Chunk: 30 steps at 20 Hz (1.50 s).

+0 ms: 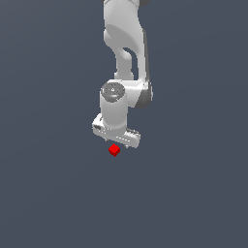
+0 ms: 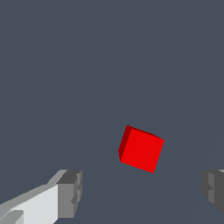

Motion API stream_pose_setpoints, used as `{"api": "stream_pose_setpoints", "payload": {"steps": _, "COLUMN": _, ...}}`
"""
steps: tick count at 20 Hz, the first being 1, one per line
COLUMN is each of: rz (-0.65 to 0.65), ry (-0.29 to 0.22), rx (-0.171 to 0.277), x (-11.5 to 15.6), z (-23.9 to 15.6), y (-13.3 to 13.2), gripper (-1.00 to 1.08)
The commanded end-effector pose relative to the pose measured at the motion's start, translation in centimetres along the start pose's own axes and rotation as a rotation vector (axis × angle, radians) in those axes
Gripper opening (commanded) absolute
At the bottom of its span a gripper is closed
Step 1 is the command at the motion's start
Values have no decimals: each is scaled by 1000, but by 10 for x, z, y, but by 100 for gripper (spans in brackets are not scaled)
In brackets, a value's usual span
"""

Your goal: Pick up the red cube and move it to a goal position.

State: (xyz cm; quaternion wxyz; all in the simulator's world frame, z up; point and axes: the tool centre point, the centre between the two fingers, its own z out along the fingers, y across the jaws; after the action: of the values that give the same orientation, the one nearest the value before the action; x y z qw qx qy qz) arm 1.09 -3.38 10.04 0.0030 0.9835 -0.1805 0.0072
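**Arm low over the red cube, fingers spread wide**

In the exterior view the arm's upper links run out of the top of the picture, so its base is cut off. The white hand body hides the fingers there, and whether they reach the surface cannot be told. The gripper sits low, and the red cube shows just below its lower edge, slightly toward the exterior view's left of the hand's middle. Whether cube and hand touch in that view is hard to make out.

The wrist view settles the pincer's state: one grey-tipped finger and the other finger stand far apart, each cut off by the picture's edge, with the gripper open wide. The red cube lies on the plain dark grey floor, turned at an angle to the fingers, apart from both, a little beyond the line between their tips

Nothing else shows on the floor around it
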Motion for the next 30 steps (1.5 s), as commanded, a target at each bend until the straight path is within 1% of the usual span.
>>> {"api": "stream_pose_setpoints", "payload": {"steps": 1, "rz": 79, "ry": -3, "rx": -1, "x": 1, "z": 19, "y": 4, "gripper": 100}}
{"api": "stream_pose_setpoints", "payload": {"steps": 7, "rz": 227, "ry": -10, "rx": -1, "x": 2, "z": 55, "y": 11, "gripper": 100}}
{"api": "stream_pose_setpoints", "payload": {"steps": 12, "rz": 306, "ry": -14, "rx": -1, "x": 2, "z": 74, "y": 14, "gripper": 100}}
{"api": "stream_pose_setpoints", "payload": {"steps": 17, "rz": 339, "ry": -16, "rx": 0, "x": 2, "z": 82, "y": 15, "gripper": 100}}
{"api": "stream_pose_setpoints", "payload": {"steps": 22, "rz": 333, "ry": -16, "rx": 1, "x": 2, "z": 80, "y": 15, "gripper": 100}}
{"api": "stream_pose_setpoints", "payload": {"steps": 23, "rz": 333, "ry": -16, "rx": 1, "x": 2, "z": 80, "y": 15, "gripper": -100}}
{"api": "stream_pose_setpoints", "payload": {"steps": 30, "rz": 333, "ry": -16, "rx": 1, "x": 2, "z": 80, "y": 15, "gripper": -100}}
